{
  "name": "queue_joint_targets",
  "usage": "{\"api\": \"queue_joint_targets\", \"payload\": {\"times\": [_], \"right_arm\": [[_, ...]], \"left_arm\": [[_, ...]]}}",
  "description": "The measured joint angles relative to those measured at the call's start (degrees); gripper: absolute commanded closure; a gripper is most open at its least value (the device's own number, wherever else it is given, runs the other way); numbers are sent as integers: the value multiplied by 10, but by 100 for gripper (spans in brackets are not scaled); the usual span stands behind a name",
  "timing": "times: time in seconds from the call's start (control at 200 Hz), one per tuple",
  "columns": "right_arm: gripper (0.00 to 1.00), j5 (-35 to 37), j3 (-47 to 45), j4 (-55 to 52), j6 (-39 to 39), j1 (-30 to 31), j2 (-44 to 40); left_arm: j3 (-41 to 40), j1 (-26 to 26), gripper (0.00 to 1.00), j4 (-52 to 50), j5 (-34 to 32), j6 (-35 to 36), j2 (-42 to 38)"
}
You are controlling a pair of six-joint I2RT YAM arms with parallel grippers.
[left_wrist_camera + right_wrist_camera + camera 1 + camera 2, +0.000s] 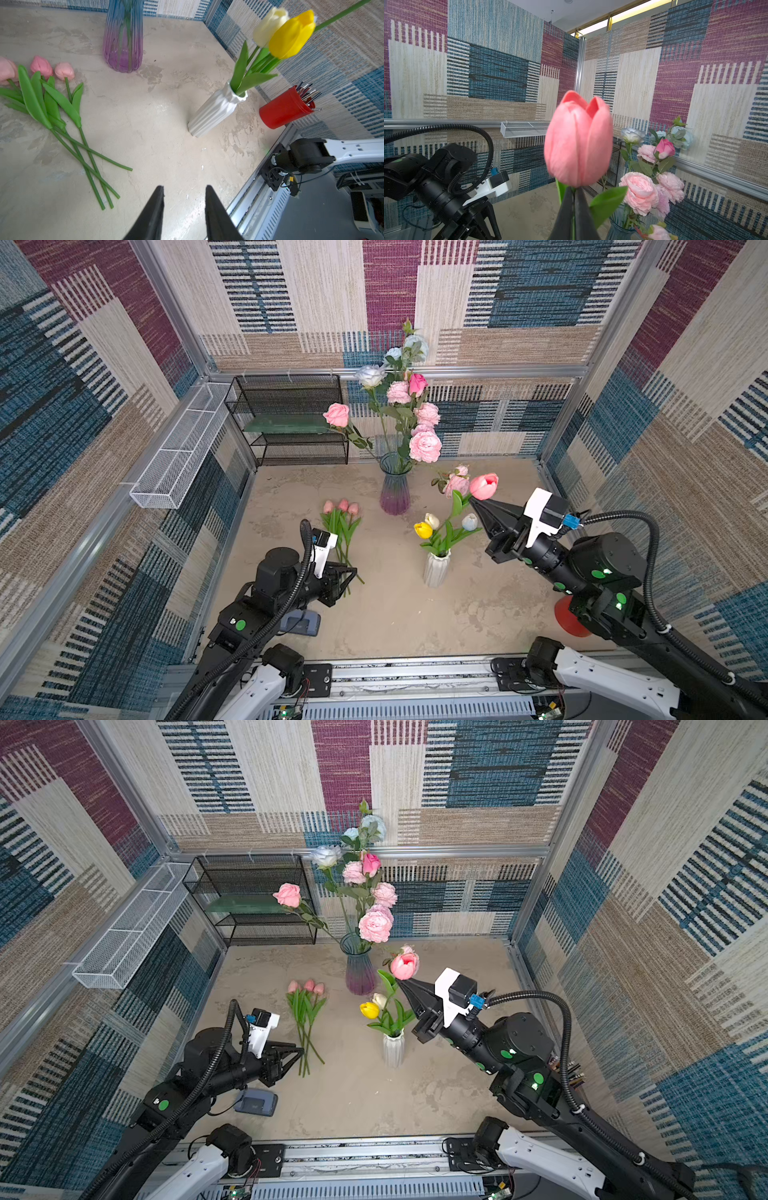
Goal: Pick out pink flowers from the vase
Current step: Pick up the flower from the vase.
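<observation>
My right gripper is shut on the green stem just under a pink tulip, held up above the white ribbed vase. The stem runs down toward that vase's mouth; I cannot tell if its end is inside. Three pink tulips lie on the table. Pink roses stand in the blue-purple glass vase. My left gripper hovers open and empty well above the table, beside the lying stems.
Yellow and white tulips stay in the white vase. Pale blue roses top the glass vase. A black mesh shelf and white wire basket line the back left. A red brush cup stands at the right wall, a grey device under my left arm.
</observation>
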Motion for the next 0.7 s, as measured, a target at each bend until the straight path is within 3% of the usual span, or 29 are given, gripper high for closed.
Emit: {"api": "queue_joint_targets", "payload": {"times": [0.371,0.701], "right_arm": [[100,40,108,-101,124,18,42],[100,97,171,-160,253,43,118]], "left_arm": [[111,-37,60,3,5,8,64],[225,-138,56,-38,-45,78,145]]}}
